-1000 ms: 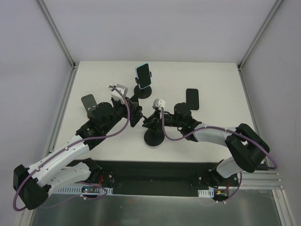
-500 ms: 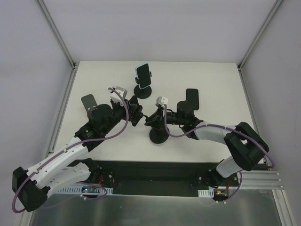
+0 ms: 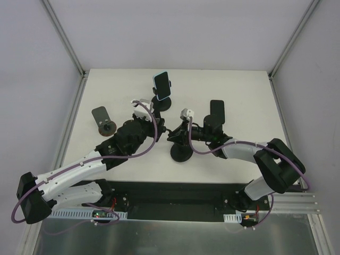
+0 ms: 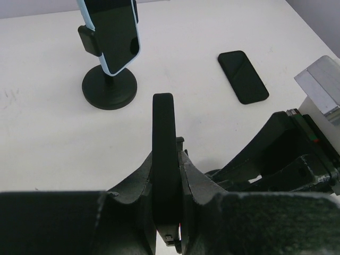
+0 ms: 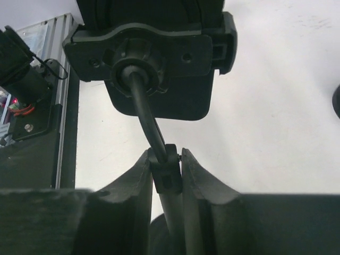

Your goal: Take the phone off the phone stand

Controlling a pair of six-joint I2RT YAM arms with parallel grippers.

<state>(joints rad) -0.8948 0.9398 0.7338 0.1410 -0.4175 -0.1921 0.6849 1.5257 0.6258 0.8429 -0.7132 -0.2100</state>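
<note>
Moved since a second ago: my left arm (image 3: 79, 170), swung right, uncovering the small grey-plated stand (image 3: 102, 121). White table (image 3: 239, 90). Phone stand (image 5: 159, 79): stem clamped in my right pincer (image 5: 165, 159), cradle arms hugging the black phone (image 4: 163, 133). That phone: edge-up, gripped by my left pincer (image 4: 164, 167). Blue-cased phone (image 4: 114, 37), on its own stand behind. Another dark phone (image 4: 243, 77), flat on the table.

The counter (image 3: 239, 90) is white. The phone (image 4: 163, 138) and the phone stand (image 5: 154, 64) are black. The far phone (image 4: 114, 34) has a light blue case, and the far stand (image 4: 109, 87) is black. The lying phone (image 4: 243, 77) is all black. The arms (image 3: 74, 172) are white and black, and the cables (image 3: 204, 154) are purple.
</note>
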